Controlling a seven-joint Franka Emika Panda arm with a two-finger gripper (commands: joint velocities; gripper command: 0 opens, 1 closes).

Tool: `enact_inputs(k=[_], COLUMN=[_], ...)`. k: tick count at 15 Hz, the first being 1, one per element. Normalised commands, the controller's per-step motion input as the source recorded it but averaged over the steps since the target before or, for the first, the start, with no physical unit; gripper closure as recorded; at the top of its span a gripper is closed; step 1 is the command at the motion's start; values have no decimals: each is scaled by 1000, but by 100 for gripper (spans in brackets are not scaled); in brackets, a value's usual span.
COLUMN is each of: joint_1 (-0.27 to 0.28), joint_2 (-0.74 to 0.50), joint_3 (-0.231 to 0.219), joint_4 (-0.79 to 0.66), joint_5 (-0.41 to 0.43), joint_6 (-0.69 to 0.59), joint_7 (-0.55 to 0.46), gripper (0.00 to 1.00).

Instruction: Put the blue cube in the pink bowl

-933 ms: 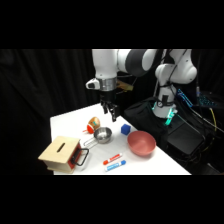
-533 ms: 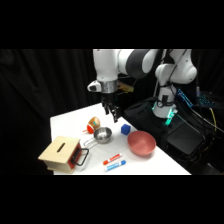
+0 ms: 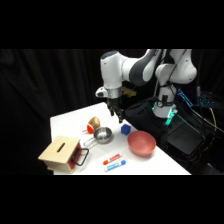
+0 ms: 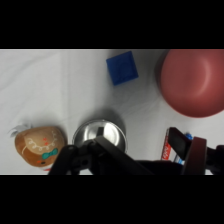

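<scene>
Lying free on the table point(image 3: 70, 122), the blue cube point(image 4: 122, 67) is seen beside the pink bowl point(image 4: 194, 82) — the claw point(image 3: 119, 114) is held above, fully open.

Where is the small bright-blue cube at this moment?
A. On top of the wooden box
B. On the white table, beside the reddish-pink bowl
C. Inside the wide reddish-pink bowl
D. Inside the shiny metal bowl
B. The small bright-blue cube lies on the bare white table, apart from the wide reddish-pink bowl, whose inside holds nothing; the side view shows the same.
</scene>
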Motion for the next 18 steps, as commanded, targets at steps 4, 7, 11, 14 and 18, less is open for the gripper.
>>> enact_inputs(k=[4, 7, 11, 14, 18], joint_1=[-57, -44, -47, -74, -68], joint_2=[-335, -329, -214, -83, 93], joint_3=[-34, -33, -30, -33, -51], joint_4=[-433, -420, -345, -266, -69], joint_5=[-78, -38, -125, -269, -162], joint_6=[310, 292, 347, 418, 372], joint_7=[-241, -251, -132, 18, -38], gripper=[0, 0, 0, 0, 0])
